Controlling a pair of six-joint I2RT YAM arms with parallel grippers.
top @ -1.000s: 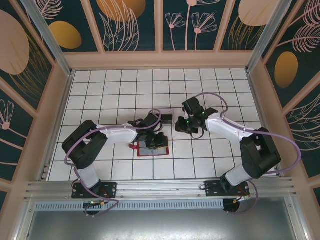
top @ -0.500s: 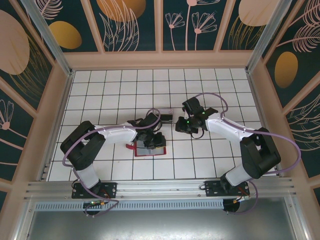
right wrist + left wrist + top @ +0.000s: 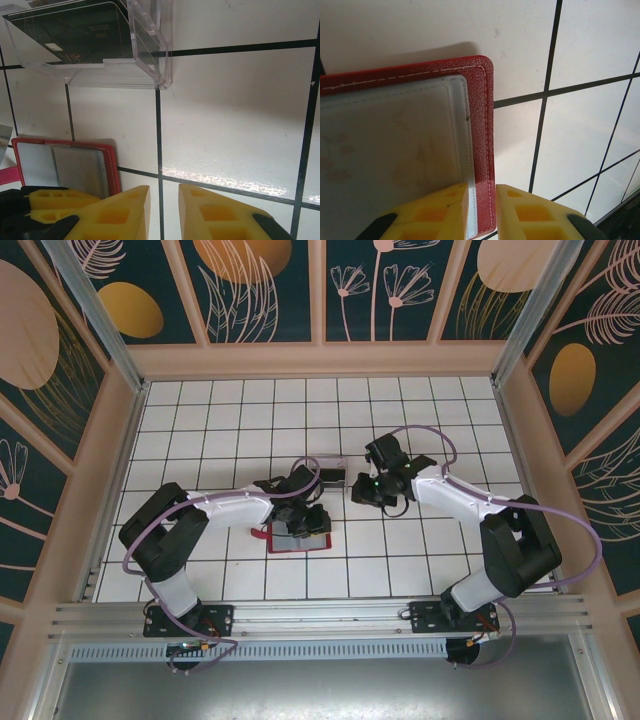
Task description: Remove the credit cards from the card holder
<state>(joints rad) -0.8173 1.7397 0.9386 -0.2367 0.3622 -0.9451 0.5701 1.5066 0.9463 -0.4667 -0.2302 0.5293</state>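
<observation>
A white tiled table (image 3: 200, 420) crossed by black grid lines is seen. The red card holder (image 3: 298, 543) is laid flat near its middle, grey inner side up; a clear plastic box (image 3: 333, 477) is set at 1 o'clock from it, not touching

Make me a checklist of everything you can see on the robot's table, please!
Surface: white tiled table, black grid lines.
Job's things: red card holder lying open, grey inside up; one dark credit card in the box.
Clutter: clear plastic box, apart from the holder.
Grippers: left gripper over the holder's edge, grip unclear; right gripper slightly open, empty.
Cables: purple cables looping along both arms.
Surroundings: flower-patterned walls, metal rail.
</observation>
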